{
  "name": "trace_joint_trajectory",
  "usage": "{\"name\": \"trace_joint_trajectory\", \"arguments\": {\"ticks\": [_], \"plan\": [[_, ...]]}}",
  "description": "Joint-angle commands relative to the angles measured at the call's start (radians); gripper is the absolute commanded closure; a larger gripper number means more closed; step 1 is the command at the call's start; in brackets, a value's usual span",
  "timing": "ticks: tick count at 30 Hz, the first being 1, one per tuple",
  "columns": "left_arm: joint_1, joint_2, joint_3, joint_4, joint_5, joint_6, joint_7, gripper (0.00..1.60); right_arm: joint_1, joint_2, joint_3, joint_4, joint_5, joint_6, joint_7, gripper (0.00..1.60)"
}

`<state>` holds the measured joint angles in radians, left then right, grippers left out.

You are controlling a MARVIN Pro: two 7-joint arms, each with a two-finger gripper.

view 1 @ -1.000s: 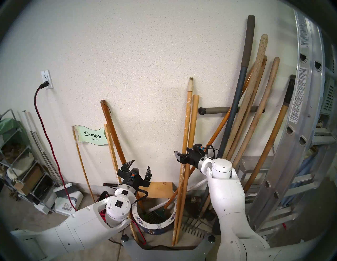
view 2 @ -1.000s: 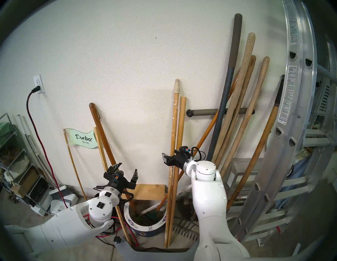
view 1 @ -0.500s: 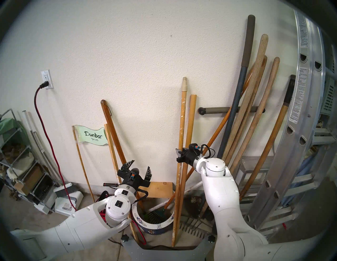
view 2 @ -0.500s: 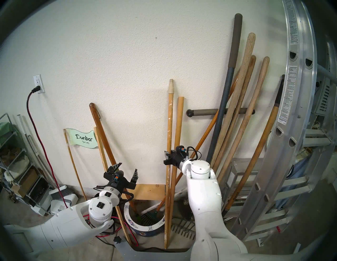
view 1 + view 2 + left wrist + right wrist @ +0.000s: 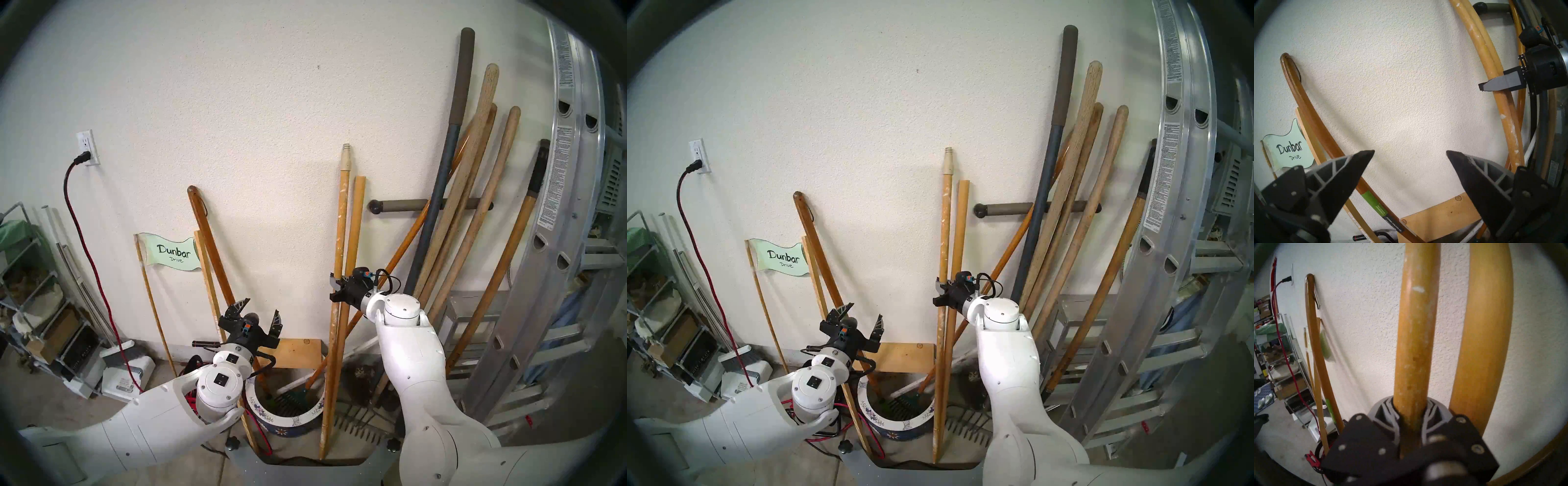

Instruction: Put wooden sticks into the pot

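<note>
The paint-flecked wooden stick (image 5: 339, 237) with the cream threaded tip leans on the wall, its foot on the floor just right of the pot. The plain, shorter stick (image 5: 353, 244) leans beside it on its right. The pot (image 5: 288, 421), white flowered rim over a dark blue body, stands on the floor between my arms. My right gripper (image 5: 336, 288) is shut on the flecked stick (image 5: 1415, 344) about mid-length; the plain stick (image 5: 1483, 344) stands free beside it. My left gripper (image 5: 258, 315) is open and empty above the pot's left side, facing the wall (image 5: 1410, 152).
A dark-brown handle with a cord loop (image 5: 210, 244) and a green rake (image 5: 291, 397) stand in the pot. A thin slat (image 5: 207, 271) and a "Dunbar Drive" sign (image 5: 169, 253) lean at left. Several tool handles (image 5: 475, 203) and a ladder (image 5: 559, 203) crowd the right.
My right gripper moved left and closed on the flecked stick. That stick's top tilted left and the plain stick shifted with it. The left arm has not moved.
</note>
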<state>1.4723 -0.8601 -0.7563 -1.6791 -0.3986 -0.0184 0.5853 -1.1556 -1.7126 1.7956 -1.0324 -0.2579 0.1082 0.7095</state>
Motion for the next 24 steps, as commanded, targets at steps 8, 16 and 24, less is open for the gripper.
{"name": "trace_joint_trajectory", "arguments": {"ticks": [8, 16, 24], "plan": [[0.000, 0.001, 0.000, 0.000, -0.001, -0.002, 0.003, 0.00, -0.067, 0.005, 0.031, -0.219, 0.106, 0.101, 0.240, 1.60], [-0.002, 0.002, 0.002, 0.000, -0.002, -0.002, 0.003, 0.00, -0.101, 0.015, 0.014, -0.323, 0.182, 0.083, 0.372, 1.60], [-0.003, 0.003, 0.004, 0.000, -0.003, -0.003, 0.005, 0.00, -0.108, 0.019, 0.028, -0.427, 0.221, 0.107, 0.469, 1.60]]}}
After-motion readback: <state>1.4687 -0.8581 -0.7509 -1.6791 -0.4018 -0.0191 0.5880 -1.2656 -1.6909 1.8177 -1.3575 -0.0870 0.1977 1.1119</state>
